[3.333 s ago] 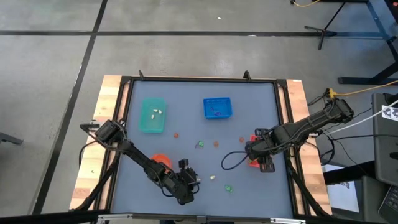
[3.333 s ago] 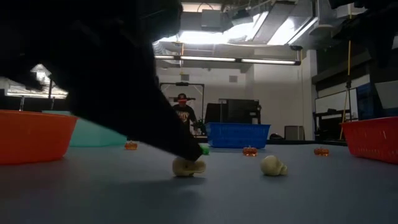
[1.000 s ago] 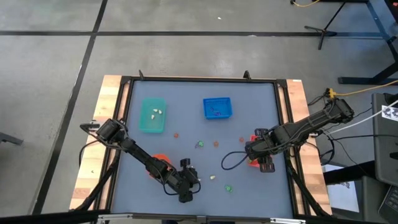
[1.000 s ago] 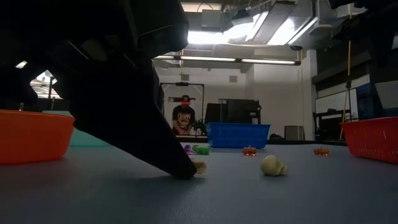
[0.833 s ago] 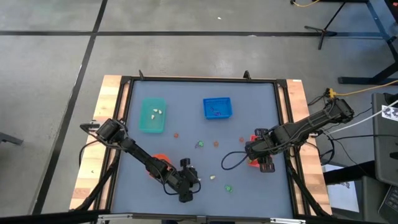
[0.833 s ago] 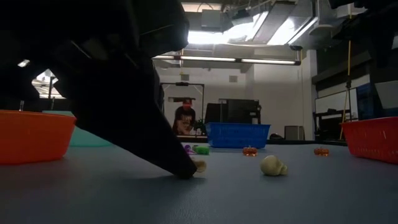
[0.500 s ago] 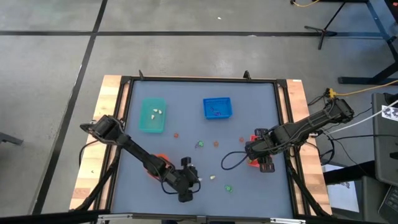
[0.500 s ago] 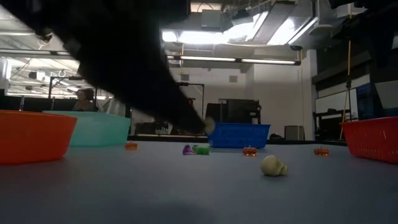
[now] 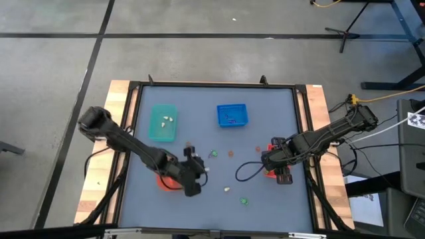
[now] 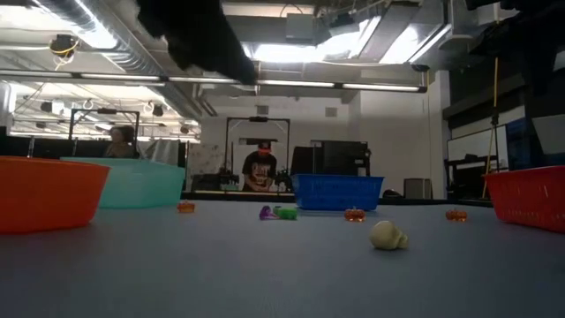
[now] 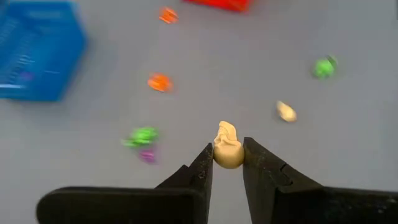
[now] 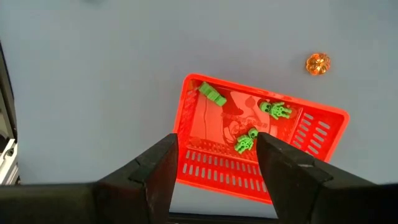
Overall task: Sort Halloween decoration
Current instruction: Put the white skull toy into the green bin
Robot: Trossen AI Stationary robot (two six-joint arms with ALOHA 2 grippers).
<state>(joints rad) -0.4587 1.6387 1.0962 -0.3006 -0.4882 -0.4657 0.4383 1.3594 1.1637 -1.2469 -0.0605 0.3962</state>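
Left gripper [image 11: 227, 163] pinching cream trinket [image 11: 227, 148], lifted above table near orange bowl [image 9: 170, 180]. Right gripper [image 12: 215, 167] spread wide, empty, over red tray [image 12: 249, 146]. Best carried level to teal tray [image 9: 163, 123], grip kept firm, released low over other cream pieces.

Overhead camera stares straight down at the whole table [image 9: 219, 133]. The low one skims level across its top. Both catch the blue tray [image 9: 232, 115], near its far edge.
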